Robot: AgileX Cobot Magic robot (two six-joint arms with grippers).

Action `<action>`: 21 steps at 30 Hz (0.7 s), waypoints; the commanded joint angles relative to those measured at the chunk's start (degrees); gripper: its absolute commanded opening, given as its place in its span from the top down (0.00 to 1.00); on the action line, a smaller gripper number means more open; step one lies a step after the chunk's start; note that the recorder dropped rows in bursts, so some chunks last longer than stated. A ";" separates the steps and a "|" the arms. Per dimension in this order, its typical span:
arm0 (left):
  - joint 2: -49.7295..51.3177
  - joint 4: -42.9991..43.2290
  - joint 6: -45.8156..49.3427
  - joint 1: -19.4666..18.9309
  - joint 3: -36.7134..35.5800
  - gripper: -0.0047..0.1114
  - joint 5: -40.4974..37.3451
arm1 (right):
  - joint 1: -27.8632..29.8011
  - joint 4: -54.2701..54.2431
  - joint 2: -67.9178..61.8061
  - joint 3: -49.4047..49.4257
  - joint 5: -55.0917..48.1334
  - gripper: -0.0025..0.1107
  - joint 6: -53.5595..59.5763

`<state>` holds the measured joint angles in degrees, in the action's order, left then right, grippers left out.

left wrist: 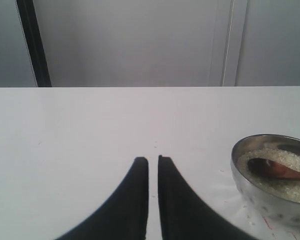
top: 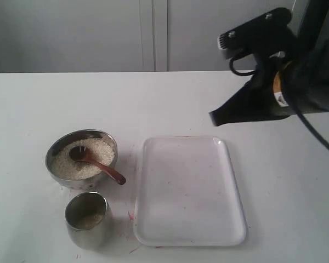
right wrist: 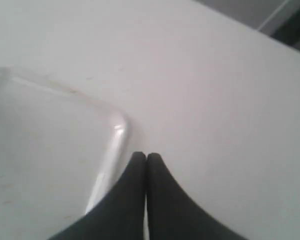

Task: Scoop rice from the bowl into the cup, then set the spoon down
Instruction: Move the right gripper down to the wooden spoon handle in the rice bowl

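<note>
The steel bowl (top: 71,137) sits at the left of the table, filled with white rice (top: 77,167). The brown wooden spoon (top: 97,164) rests in the rice, its handle sticking out over the rim towards the tray. Just in front stands the small steel cup (top: 88,235) with a little rice (top: 91,221) at its bottom. My right gripper (top: 214,118) hangs shut above the tray's far right corner, with nothing in it. My left gripper (left wrist: 153,160) is not in the exterior view; in the left wrist view its fingers are nearly together and empty, beside the bowl (left wrist: 262,200) and spoon (left wrist: 280,169).
A white rectangular tray (top: 189,192) lies right of the bowl and cup, with faint red marks on the table at its near left corner. In the right wrist view the tray's corner rim (right wrist: 117,132) sits just beyond my fingertips. White cabinet doors stand behind the table.
</note>
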<state>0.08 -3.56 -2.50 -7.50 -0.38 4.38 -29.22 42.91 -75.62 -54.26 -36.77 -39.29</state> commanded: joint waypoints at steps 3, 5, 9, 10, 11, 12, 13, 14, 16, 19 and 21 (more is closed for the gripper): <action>-0.08 -0.26 -0.31 0.24 0.38 0.84 0.29 | -4.89 -26.69 0.04 -2.41 -0.02 0.98 15.23; -0.08 -0.26 -0.31 0.24 0.38 0.84 0.29 | -5.59 -31.83 -0.29 -2.41 -0.02 0.98 18.27; -0.08 -0.26 -0.31 0.24 0.38 0.84 0.29 | -6.30 -35.76 -2.86 -2.41 -0.13 0.98 18.82; -0.08 -0.26 -0.31 0.24 0.38 0.84 0.29 | -6.30 -35.49 -3.93 -2.41 0.60 0.98 18.92; -0.08 -0.26 -0.31 0.24 0.38 0.84 0.29 | -6.30 -35.38 -5.20 -2.41 1.83 0.98 19.52; -0.08 -0.26 -0.31 0.24 0.38 0.84 0.29 | -6.30 -35.38 -6.16 -2.41 2.96 0.98 20.20; -0.08 -0.26 -0.31 0.24 0.38 0.84 0.29 | -6.30 -35.38 -7.32 -2.41 4.69 0.98 20.86; -0.08 -0.26 -0.31 0.24 0.38 0.84 0.29 | -6.47 -35.64 -8.34 -2.41 6.29 0.98 21.54; -0.08 -0.26 -0.31 0.24 0.38 0.84 0.29 | -7.30 -35.40 -9.84 -2.41 8.75 0.98 21.54; -0.08 -0.26 -0.31 0.24 0.38 0.84 0.29 | -9.19 -35.40 -11.01 -2.41 12.79 0.98 21.67; -0.08 -0.26 -0.31 0.24 0.38 0.84 0.29 | -10.25 -35.40 -11.28 -2.81 15.21 0.98 21.67</action>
<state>0.08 -3.56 -2.50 -7.50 -0.38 4.38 -38.09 7.52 -86.50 -56.38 -25.52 -18.44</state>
